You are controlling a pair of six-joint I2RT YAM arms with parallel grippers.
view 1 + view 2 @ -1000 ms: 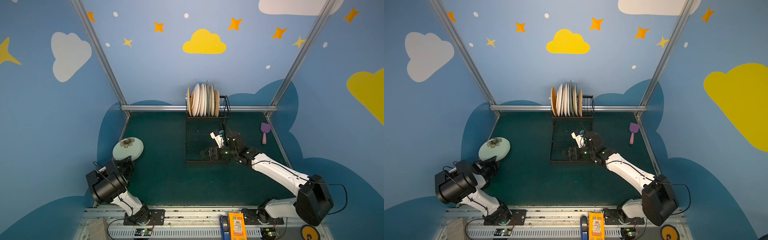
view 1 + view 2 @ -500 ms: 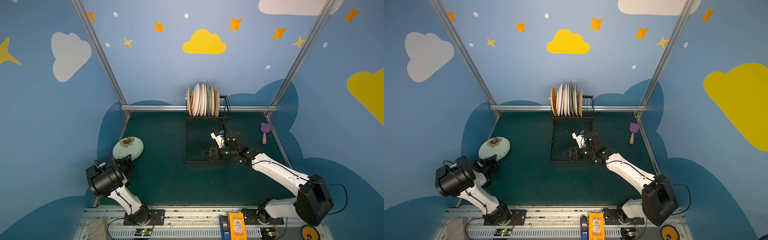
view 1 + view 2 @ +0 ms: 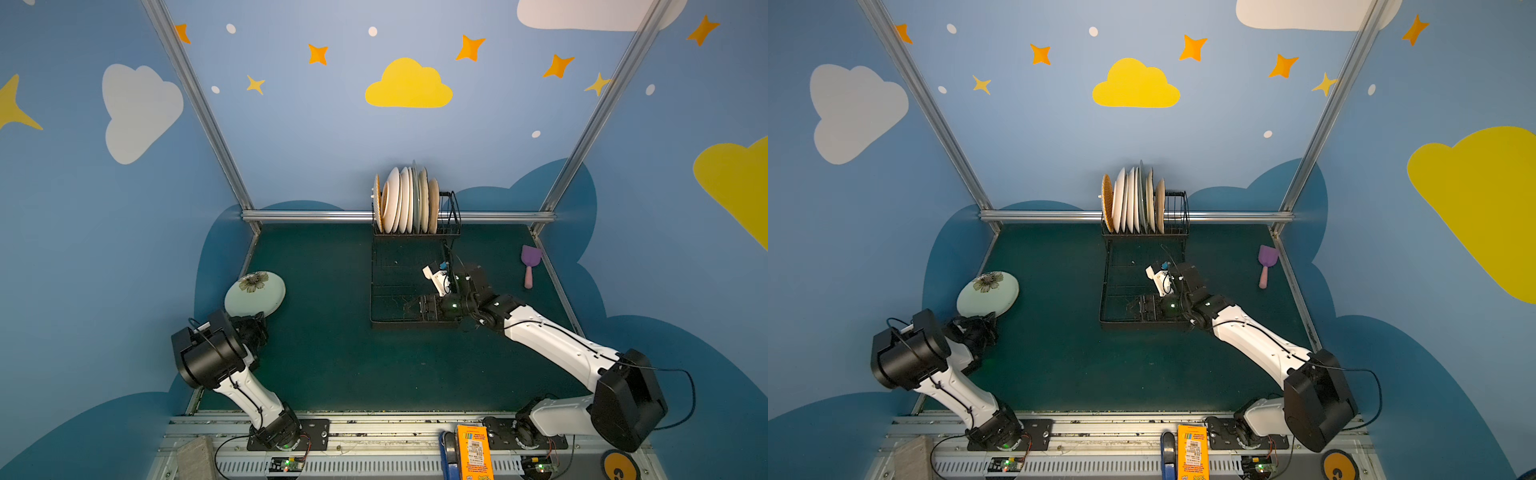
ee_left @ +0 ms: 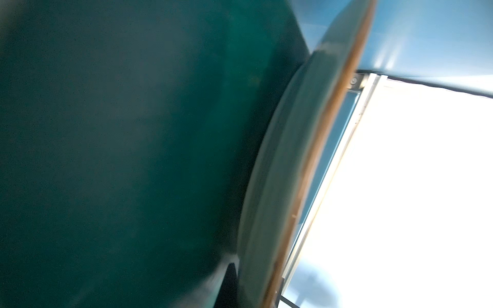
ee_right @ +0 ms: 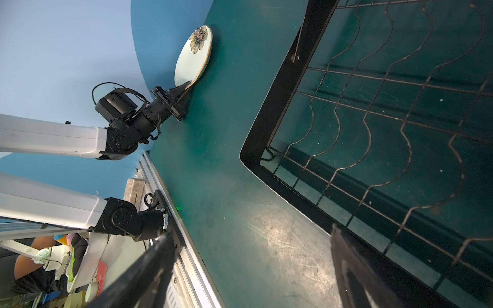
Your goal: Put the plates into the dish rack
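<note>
Left side: left gripper is closed on the near rim of the flower plate, the pale mint one. The right wrist view shows its fingertips pinching that edge. The plate sits on the green mat by the left wall. Cannot tell whether it is lifted clear of the mat.

Centre: dish rack stands against the back rail. A row of plates stands upright on edge in its raised section, and the flat tray part holds no plates.

Right of centre: right gripper hangs low over the tray's near end. Jaws are spread wide and hold nothing.

Far right: purple scoop lies on the mat, apart from the rack.
</note>
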